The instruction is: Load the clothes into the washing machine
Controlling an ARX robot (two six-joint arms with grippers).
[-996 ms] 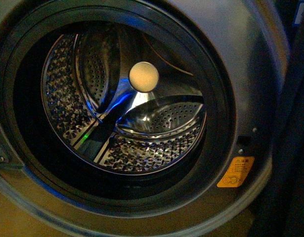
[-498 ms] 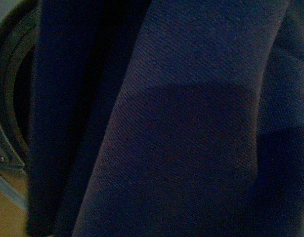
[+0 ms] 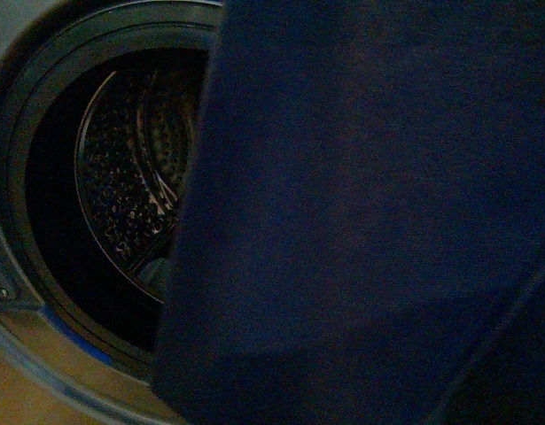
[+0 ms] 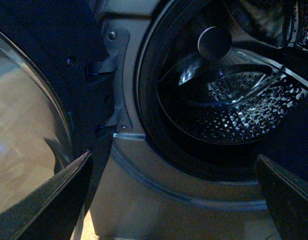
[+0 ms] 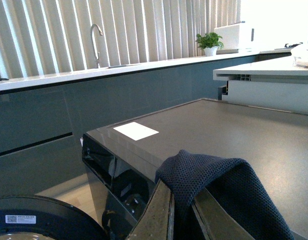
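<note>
The clothes (image 3: 361, 212) hide the washing machine's (image 3: 121, 195) right half and run off the front view's edges.

readable text: none for you | right wrist: white sticker (image 5: 20, 219) with a small code square on the round door (image 5: 58, 212) of the washing machine (image 5: 106, 172), print too small to read

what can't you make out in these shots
Front view: the clothes hang close to the camera, hiding the centre and right side of the washing machine.
Right wrist view: the frame edge cuts off most of the right gripper and how far the clothes hang.
Left wrist view: dim; the left gripper shows only finger edges.
</note>
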